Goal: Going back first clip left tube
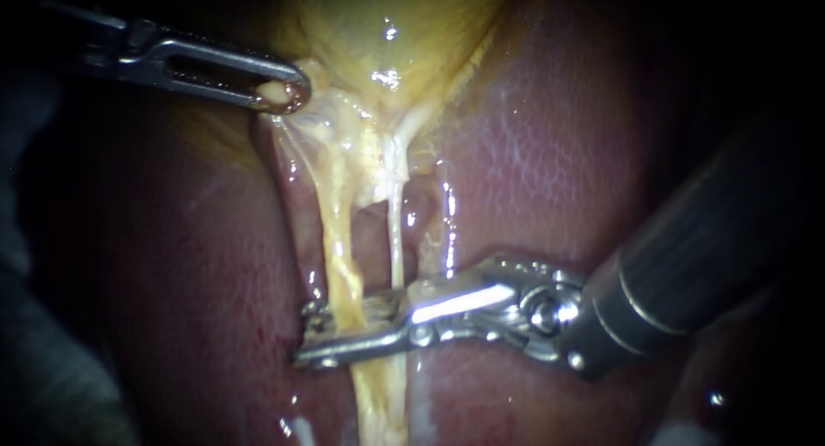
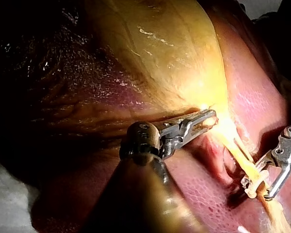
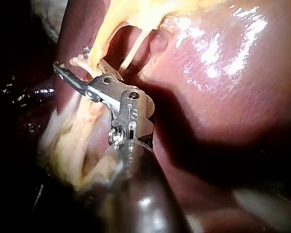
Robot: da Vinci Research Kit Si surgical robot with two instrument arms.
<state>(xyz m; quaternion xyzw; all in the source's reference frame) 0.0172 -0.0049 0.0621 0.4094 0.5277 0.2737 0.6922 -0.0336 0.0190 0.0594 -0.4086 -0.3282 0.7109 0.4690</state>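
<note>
From where I stand, the left instrument (image 1: 284, 94) is acting as the anchor. Its claw is closed on a pale tag of tissue at the lower edge of the gallbladder (image 1: 387, 25), and the pull up and away draws the strands below into a taut fan. That seems to be why the left tube (image 1: 338, 248) and the thinner right tube (image 1: 397, 223) stand apart over the liver (image 1: 533, 137), with a clear window between them.

The right instrument (image 1: 302, 334) reaches across both strands low down. Its claw is parted by a narrow gap, and the left tube runs down through that gap near the tips. I judge it loose around the tube rather than pinching it. In the left wrist view a small pale piece (image 2: 252, 188) sits against the tube inside the claw. Whether that is a clip I cannot tell.

As for pose, the left shaft comes in almost level from the upper left, tip angled slightly down. The right shaft slopes down from the right, its wrist bent so the claw lies nearly flat, square across the tubes. A straight pull back along that line should free it.
</note>
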